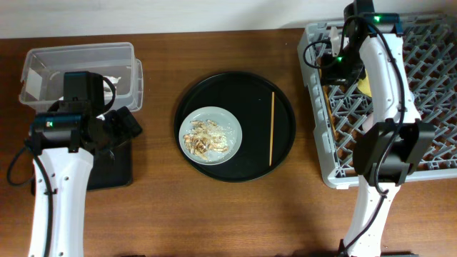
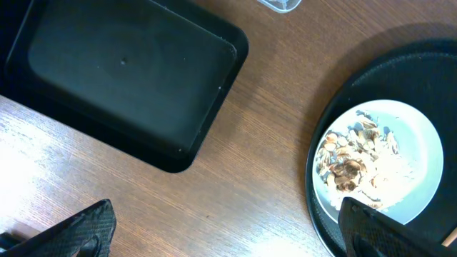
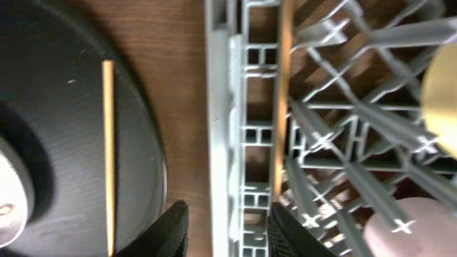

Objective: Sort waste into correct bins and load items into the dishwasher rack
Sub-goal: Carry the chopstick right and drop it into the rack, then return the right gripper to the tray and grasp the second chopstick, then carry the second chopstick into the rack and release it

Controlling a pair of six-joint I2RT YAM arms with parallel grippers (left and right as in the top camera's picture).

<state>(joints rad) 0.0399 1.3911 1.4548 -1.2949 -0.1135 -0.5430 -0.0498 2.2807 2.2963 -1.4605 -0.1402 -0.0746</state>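
Right claw is up first: its fingers are parted and grip nothing, straddling the near wall of the grey dishwasher rack. One finger is outside over the table, the other inside the lattice. One chopstick lies in the rack along that wall, its end right at my inner finger. Deeper in, the yellow bowl shows at the edge of my view, and the pink cup sits low among the pegs. From overhead, my right arm covers a good part of the rack, so I can't say what else it holds.

Left claw is spread wide and holds nothing. It hangs over bare wood between the shallow black tray and the round black tray.

On that round tray sits the pale plate, with flaky brown food scraps piled on its middle. The second chopstick lies straight on the tray to the plate's right, well apart from it.

The clear box stands behind my left arm. Something white shows inside, but the arm hides most of it.
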